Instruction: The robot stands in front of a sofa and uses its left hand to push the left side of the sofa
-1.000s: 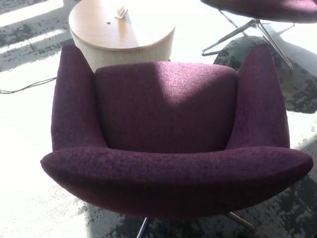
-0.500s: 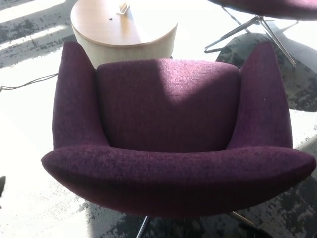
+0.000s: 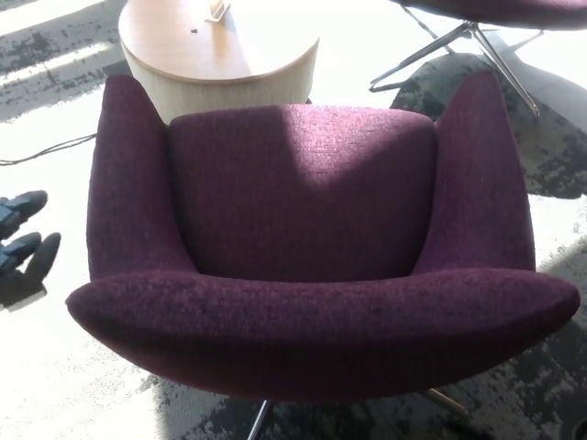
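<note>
Sofa fills most of your head view: a purple fabric seat seen from behind and above, its thick backrest running across the lower part of the picture and its two arms rising toward the top on either side of the seat cushion. You see a patch of sunlight across the middle of the cushion, with the sides in shade. Beneath the backrest, metal legs show at the bottom edge. Your left hand comes in at the picture's left edge, beside the sofa's left arm but apart from it, with pale floor between them; you can make out three dark fingers pointing toward the sofa and spread apart, closed on nothing, with a shadow under them on the floor. Your right hand does not show anywhere. Beyond the sofa, just behind the left part of the cushion, stands a round wooden table with a pale ribbed side, and a small light object lies on its top near the picture's upper edge; you cannot tell what it is. At upper right you see the metal legs of a second chair and a strip of its purple seat. A thin dark cable runs over the sunlit floor at left, and dark mottled carpet shows at right.
</note>
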{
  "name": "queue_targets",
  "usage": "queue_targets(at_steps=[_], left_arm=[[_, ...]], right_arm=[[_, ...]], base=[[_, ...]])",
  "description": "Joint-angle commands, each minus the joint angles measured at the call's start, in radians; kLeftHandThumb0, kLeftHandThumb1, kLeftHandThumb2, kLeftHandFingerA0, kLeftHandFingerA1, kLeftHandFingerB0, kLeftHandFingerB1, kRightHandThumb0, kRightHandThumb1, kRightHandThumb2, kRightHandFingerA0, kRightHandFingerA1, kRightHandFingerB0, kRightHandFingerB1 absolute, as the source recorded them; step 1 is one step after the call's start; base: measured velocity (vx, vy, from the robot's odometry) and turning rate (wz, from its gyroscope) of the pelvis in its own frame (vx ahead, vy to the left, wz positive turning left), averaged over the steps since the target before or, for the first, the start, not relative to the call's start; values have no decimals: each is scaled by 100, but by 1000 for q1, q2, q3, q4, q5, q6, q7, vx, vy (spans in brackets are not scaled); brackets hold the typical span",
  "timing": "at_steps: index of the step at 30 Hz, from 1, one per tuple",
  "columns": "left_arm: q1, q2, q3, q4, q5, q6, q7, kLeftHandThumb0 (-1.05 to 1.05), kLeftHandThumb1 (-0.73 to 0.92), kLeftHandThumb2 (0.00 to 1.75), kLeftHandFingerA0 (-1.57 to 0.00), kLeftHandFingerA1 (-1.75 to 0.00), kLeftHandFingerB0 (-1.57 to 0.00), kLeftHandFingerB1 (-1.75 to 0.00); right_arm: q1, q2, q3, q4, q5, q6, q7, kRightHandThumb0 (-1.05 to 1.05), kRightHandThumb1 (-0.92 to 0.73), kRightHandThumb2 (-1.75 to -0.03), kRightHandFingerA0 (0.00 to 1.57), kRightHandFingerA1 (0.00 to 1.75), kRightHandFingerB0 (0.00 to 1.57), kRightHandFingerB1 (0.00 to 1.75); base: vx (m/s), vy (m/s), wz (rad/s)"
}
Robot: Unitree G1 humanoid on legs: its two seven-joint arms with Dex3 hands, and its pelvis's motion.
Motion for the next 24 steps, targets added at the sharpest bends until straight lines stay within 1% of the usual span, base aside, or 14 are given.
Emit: queue_targets(at_steps=[1,3,4,5,6,10,11,16,17,18,19,20,21,24], left_arm=[[22,-27,-51,-12,57,84,48,-85,92,80,-3,-21,-18,-29],[26,-31,-61,-16,58,88,53,-85,92,80,-3,-21,-18,-29],[32,-31,-70,-21,65,89,55,-82,81,112,-5,-28,-12,-35],[42,-38,-98,-22,93,71,64,-82,81,114,-5,-33,-12,-37],[44,-43,-114,-22,108,66,73,-86,91,80,-8,-26,-18,-29],[42,-44,-129,-24,112,71,86,-86,91,80,-8,-26,-18,-29],[101,-51,-147,-53,123,62,80,-82,79,117,-4,-40,-16,-44],[141,-37,-190,-91,143,52,55,-91,83,121,-1,-39,-16,-43],[172,-24,-222,-107,169,22,34,-88,84,119,-1,-37,-16,-43],[198,-33,-231,-149,163,37,25,-36,49,110,0,-49,0,-45],[205,-32,-234,-160,160,42,25,-36,49,110,0,-49,0,-45],[213,-33,-242,-176,164,43,26,-86,91,73,-19,-29,-27,-31],[230,-48,-270,-224,175,52,23,-35,50,111,0,-48,0,-45],[254,-61,-305,-274,180,32,17,-35,53,112,0,-48,0,-45]], right_arm=[[22,-11,-1,4,9,-26,-4,-70,-62,-101,35,52,15,41],[21,-11,-1,5,8,-25,-5,-70,-62,-101,35,52,15,41],[24,-8,-1,4,9,-22,-4,-69,-61,-100,35,52,15,41],[13,-14,1,6,7,-19,1,-70,-79,-65,37,32,29,30],[2,-19,1,8,4,-15,-4,-65,-61,-101,35,52,14,42],[-9,-22,1,12,2,-11,-14,-65,-61,-101,35,52,14,42],[16,-20,-8,7,17,-13,3,-73,-70,-68,40,35,30,32],[18,-24,-5,8,12,-21,5,-62,-59,-100,36,53,16,43],[18,-18,-4,10,14,-18,10,-74,-70,-68,39,35,29,32],[18,-15,-4,22,14,-28,12,-64,-58,-99,36,53,15,43],[19,-14,-4,24,13,-29,12,-64,-58,-99,36,53,15,43],[18,-14,-3,27,11,-31,9,-65,-59,-100,37,53,16,43],[16,-18,4,29,1,-33,1,-68,-61,-101,38,53,16,42],[12,-16,9,25,-1,-29,-6,-68,-60,-100,40,53,19,43]], base=[[0,0,0],[0,0,0],[0,0,0],[0,0,0],[0,0,0],[0,0,0],[0,0,0],[0,0,0],[0,0,0],[0,0,0],[0,0,0],[0,0,0],[0,0,0],[0,0,0]])
